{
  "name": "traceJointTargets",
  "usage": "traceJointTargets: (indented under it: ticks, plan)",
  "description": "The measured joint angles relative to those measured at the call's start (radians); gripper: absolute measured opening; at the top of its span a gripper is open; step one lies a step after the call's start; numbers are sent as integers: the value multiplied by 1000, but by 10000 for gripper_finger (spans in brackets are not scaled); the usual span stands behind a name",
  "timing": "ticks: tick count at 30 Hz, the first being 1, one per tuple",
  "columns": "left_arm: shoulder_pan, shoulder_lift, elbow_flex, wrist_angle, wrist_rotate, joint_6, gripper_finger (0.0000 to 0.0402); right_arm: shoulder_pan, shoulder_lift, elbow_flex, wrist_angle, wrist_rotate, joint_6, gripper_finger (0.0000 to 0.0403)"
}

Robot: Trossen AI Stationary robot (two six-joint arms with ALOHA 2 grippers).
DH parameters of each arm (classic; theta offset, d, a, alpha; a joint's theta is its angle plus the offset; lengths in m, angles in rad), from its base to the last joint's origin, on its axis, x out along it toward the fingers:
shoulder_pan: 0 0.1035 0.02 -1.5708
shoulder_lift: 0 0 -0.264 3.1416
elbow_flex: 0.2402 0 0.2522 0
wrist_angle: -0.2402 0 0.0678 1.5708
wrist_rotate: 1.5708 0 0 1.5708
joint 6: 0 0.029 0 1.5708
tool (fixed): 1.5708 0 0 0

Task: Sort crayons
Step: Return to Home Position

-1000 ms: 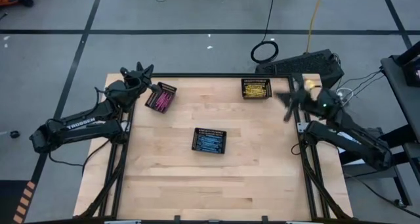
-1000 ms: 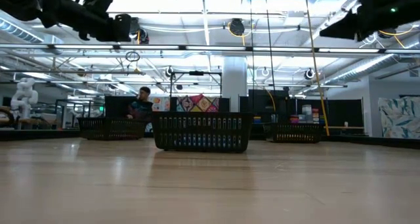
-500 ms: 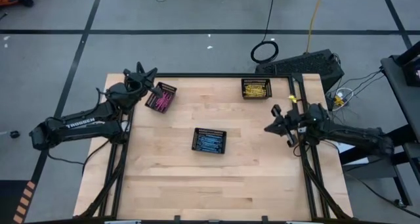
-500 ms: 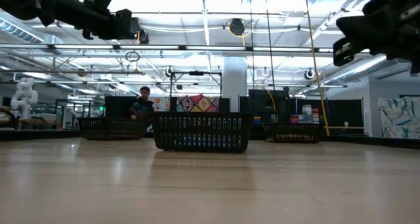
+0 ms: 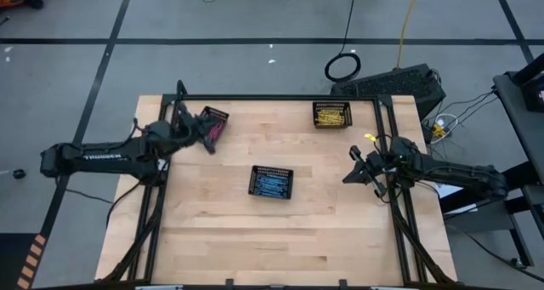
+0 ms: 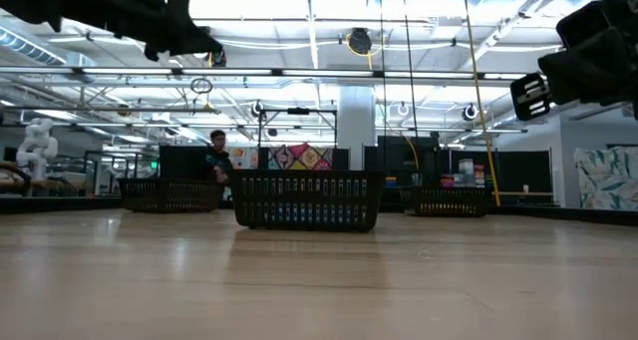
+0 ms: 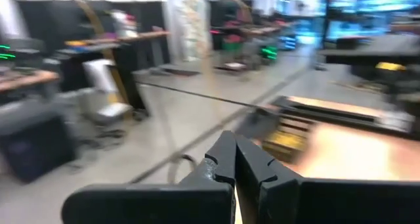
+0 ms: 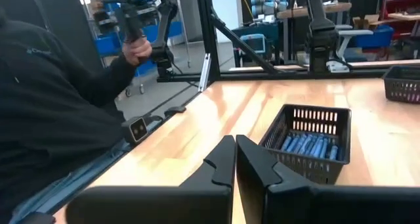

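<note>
Worktop point(image 5: 255, 230) is light wood in a black frame, bare apart from three black mesh trays. Centre tray point(image 5: 253, 181) holds the blue crayons point(image 5: 272, 184), upper-left tray point(image 5: 219, 115) the pink crayons point(image 5: 212, 131), upper-right tray point(image 5: 331, 105) the yellow crayons point(image 5: 330, 116). No loose crayons visible on the wood. Left gripper point(image 7: 233, 145) is clenched, fingers pressed together with nothing between them. In the high view it overlaps the left edge of the upper-left tray, and in the low view it sits at the top left of the frame, well above the surface. Right gripper point(image 8: 234, 145) is also clenched and empty, at the worktop's right edge about mid-height in the high view, and raised near the top right in the low view. Its wrist camera looks across at the centre tray. Room: grey floor point(image 5: 255, 18) with black tape lines, a coiled black cable point(image 5: 343, 66) and a yellow cable point(image 5: 408, 18) above the worktop's upper edge. Low view shows bright ceiling strip lights and a person point(image 6: 216, 151) far back, left of centre. Right wrist view has a dark sleeve point(image 8: 52, 99) filling its left side, with a hand point(image 8: 138, 48) gripping a dark handle.
</note>
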Motion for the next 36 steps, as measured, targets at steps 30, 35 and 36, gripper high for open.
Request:
traceJointTargets:
  ticks: [30, 35, 36]
  plan:
    - [-292, -510, -352, -51, 273, -123, 0, 0, 0, -2, -23, 23, -15, 0]
    - [-292, -559, -402, -45, 317, -138, 0, -4, 0, -2, -29, 62, -16, 0]
    - [-292, -561, -402, -53, 321, -134, 0, -4, 0, -2, -29, 59, -16, 0]
